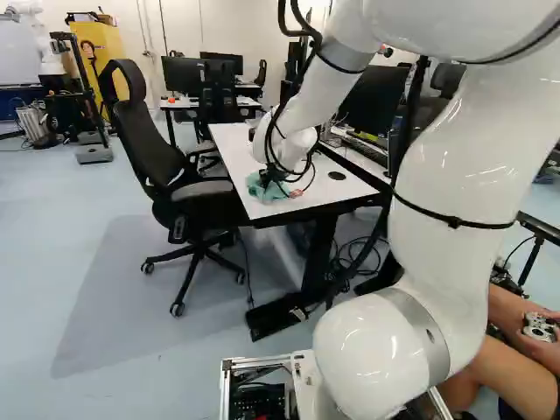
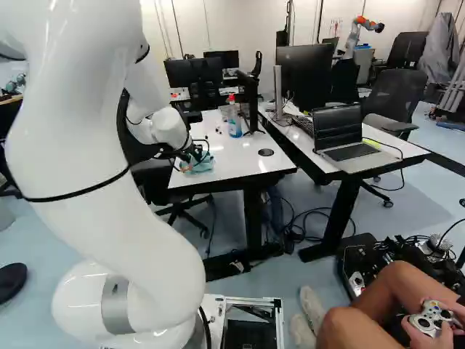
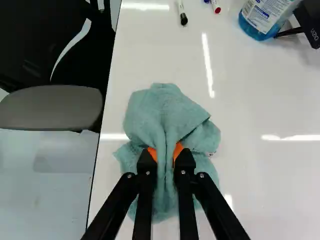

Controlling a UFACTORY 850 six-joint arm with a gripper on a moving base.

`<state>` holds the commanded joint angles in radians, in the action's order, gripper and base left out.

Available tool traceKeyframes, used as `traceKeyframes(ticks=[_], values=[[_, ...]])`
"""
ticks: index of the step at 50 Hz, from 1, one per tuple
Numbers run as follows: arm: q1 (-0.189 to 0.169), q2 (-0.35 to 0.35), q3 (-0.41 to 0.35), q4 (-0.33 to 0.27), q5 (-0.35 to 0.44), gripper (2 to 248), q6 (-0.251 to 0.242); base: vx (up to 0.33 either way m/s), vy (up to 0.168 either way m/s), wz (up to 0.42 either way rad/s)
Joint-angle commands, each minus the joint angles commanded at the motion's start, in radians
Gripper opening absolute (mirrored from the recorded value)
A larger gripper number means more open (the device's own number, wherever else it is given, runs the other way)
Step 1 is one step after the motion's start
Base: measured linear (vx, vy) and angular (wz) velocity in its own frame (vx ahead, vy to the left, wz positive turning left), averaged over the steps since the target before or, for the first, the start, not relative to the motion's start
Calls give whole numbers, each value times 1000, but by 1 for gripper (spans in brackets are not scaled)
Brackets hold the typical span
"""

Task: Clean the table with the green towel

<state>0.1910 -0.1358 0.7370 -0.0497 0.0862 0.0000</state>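
Near the close end of the white table [image 1: 229, 140], my gripper [image 1: 267, 178] is down at the surface in the left base view. The green towel [image 1: 255, 187] lies bunched beneath it; the right base view shows the towel [image 2: 203, 164] at the same table end. In the wrist view the gripper [image 3: 165, 156] is shut on the green towel [image 3: 165, 110], a fold of cloth pinched between its two orange pads. The towel spreads on the tabletop ahead of and around the fingers, close to the table's long edge on the chair side.
A spray bottle [image 2: 234, 120] of blue liquid and markers [image 3: 183, 14] stand or lie farther along the table. A black office chair [image 1: 197, 188] is beside it. A second desk holds a laptop [image 2: 345, 138]. A seated person's legs [image 2: 385, 305] are close to the base's right. Another robot [image 2: 360, 36] stands far off.
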Motion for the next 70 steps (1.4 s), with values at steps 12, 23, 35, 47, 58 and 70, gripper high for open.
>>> traceKeyframes(ticks=[12,23,35,47,58,70], values=[[-26,43,-48,0,0,50,0,0,0,0],[-50,65,-71,0,0,50,0,0,0,0],[-50,78,-74,0,0,50,0,0,0,0],[-50,133,-100,0,-5,50,0,0,0,0],[-44,211,-149,1,-36,50,0,0,0,0],[-25,317,-216,11,-80,50,0,0,0,0]])
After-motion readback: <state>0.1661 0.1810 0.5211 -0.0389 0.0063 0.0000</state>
